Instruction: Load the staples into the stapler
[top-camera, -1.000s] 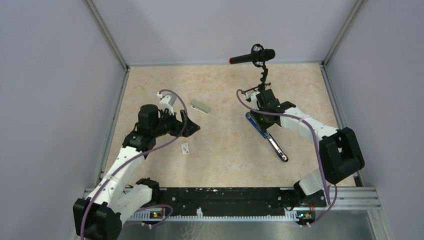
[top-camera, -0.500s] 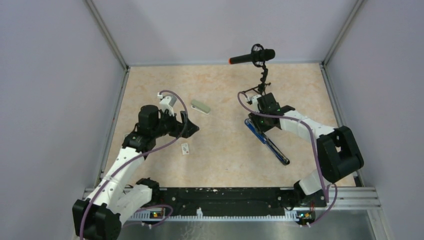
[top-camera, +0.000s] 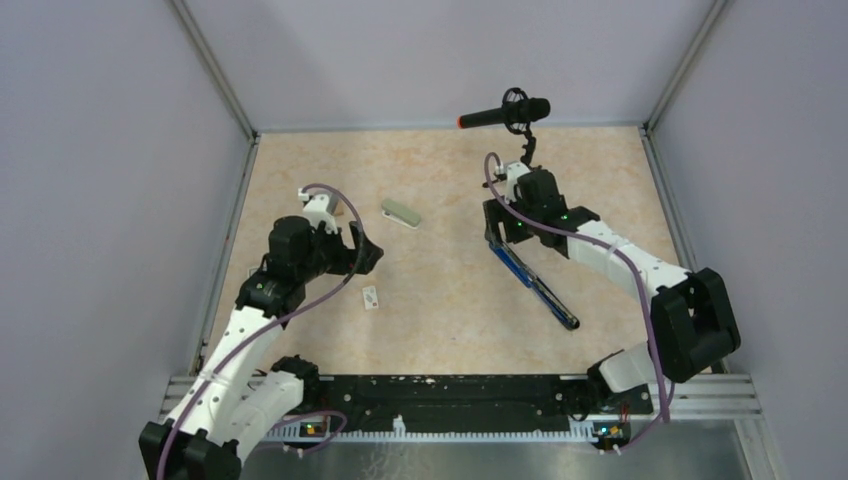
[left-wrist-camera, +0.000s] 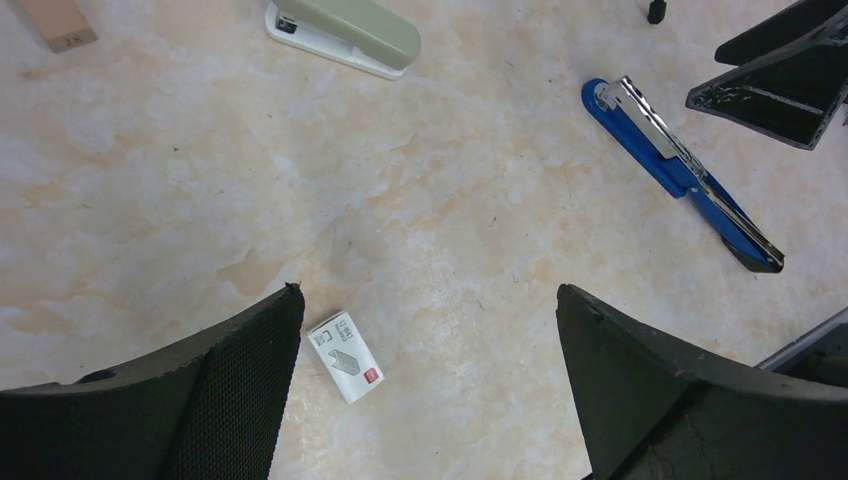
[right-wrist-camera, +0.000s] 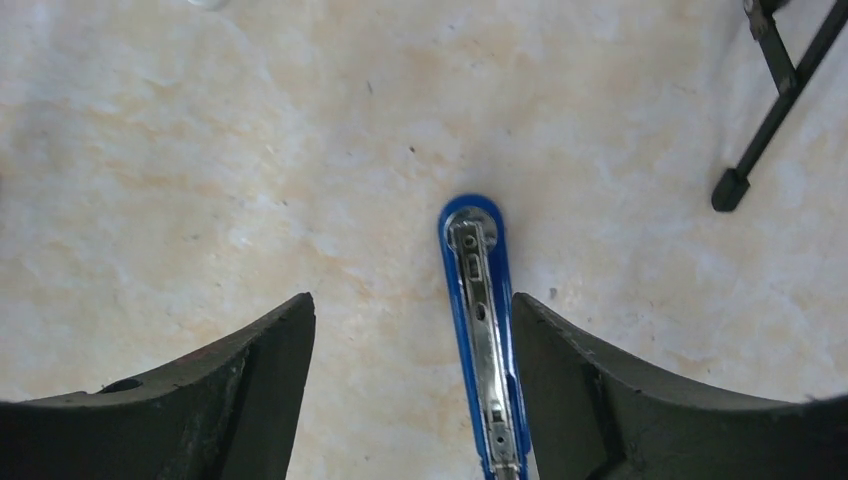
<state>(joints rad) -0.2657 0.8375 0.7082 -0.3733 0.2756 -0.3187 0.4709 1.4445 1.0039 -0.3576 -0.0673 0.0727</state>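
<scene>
The pale grey-green stapler lies closed on the table at the back left. The staples, a small white box with a red mark, lie flat close to the left finger of my left gripper. That gripper hovers wide open with nothing between its fingers. My right gripper is open over the far end of a bright blue bar with a silvery rail. The bar lies on the table between the fingers, close to the right one.
A microphone on a small black stand sits behind the right gripper, its foot near the blue bar's end. A brown wooden block lies left of the stapler. Metal frame rails and grey walls border the table.
The right gripper has opened, letting go of the blue bar's far end, and has shifted slightly toward the back. The left gripper has drawn a little left, still open.
</scene>
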